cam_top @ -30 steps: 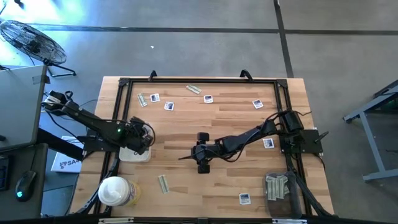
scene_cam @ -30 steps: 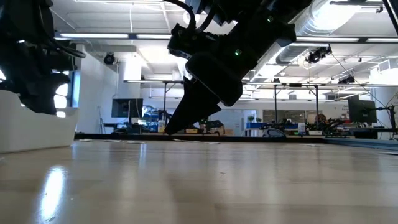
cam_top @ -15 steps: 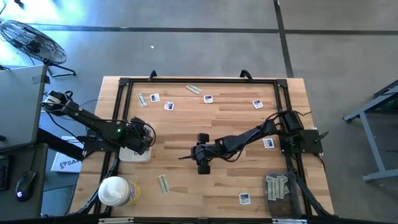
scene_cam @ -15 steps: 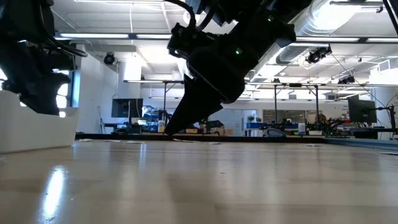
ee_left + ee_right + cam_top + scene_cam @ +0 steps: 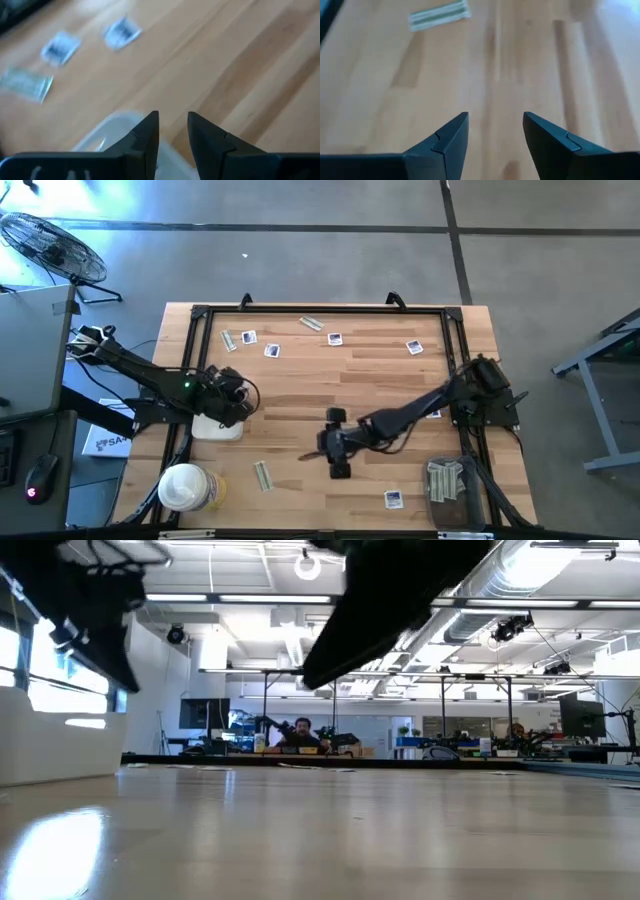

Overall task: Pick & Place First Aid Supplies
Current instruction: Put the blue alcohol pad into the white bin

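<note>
Very little print can be read here. In the high view, a white box (image 5: 103, 442) lying on the floor left of the surface (image 5: 330, 385) bears dark letters that seem to begin "SA"; the rest is cut off by the frame of the rig. The square white packets (image 5: 335, 339) scattered over the surface carry blue-dark print, but it is too small to make out. The same packets (image 5: 121, 33) in the left wrist view are blurred, so no word or number on them can be read. No other text shows.
</note>
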Robot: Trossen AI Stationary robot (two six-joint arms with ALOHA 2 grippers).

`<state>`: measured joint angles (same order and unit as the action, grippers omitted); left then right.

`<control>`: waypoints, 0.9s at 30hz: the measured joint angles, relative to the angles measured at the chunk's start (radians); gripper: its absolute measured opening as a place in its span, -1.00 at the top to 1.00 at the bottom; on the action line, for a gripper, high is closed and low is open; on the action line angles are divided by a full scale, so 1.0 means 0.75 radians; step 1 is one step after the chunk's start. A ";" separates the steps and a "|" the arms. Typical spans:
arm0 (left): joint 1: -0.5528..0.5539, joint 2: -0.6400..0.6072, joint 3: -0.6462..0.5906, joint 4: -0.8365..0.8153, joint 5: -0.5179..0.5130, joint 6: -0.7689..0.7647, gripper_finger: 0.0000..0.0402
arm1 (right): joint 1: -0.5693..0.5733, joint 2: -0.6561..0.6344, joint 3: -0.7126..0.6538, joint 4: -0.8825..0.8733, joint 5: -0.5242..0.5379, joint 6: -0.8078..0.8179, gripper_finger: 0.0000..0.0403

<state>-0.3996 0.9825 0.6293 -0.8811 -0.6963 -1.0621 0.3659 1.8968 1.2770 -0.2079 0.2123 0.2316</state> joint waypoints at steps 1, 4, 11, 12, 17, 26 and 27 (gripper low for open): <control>0.000 0.000 0.009 0.045 -0.016 0.070 0.50 | 0.021 -0.019 0.000 -0.028 -0.004 0.038 0.09; -0.001 0.000 0.033 0.194 -0.054 0.314 0.50 | 0.083 -0.077 0.000 -0.127 -0.042 0.203 0.09; 0.000 0.000 0.044 0.486 -0.092 0.793 0.50 | 0.181 -0.091 0.001 -0.342 -0.355 0.816 0.09; 0.000 0.000 0.044 0.510 -0.098 0.841 0.49 | 0.191 -0.086 0.001 -0.372 -0.418 0.933 0.09; 0.001 0.001 0.044 0.572 -0.198 0.964 0.49 | 0.248 -0.083 -0.001 -0.517 -0.592 1.292 0.09; 0.001 0.001 0.044 0.566 -0.217 0.992 0.49 | 0.351 -0.080 -0.111 -0.544 -0.692 1.673 0.09; 0.001 0.001 0.044 0.564 -0.217 0.992 0.49 | 0.364 -0.080 -0.127 -0.546 -0.721 1.719 0.09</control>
<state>-0.3992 0.9829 0.6621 -0.4580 -0.8589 -0.3183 0.6392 1.8367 1.1819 -0.6172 -0.3288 1.5209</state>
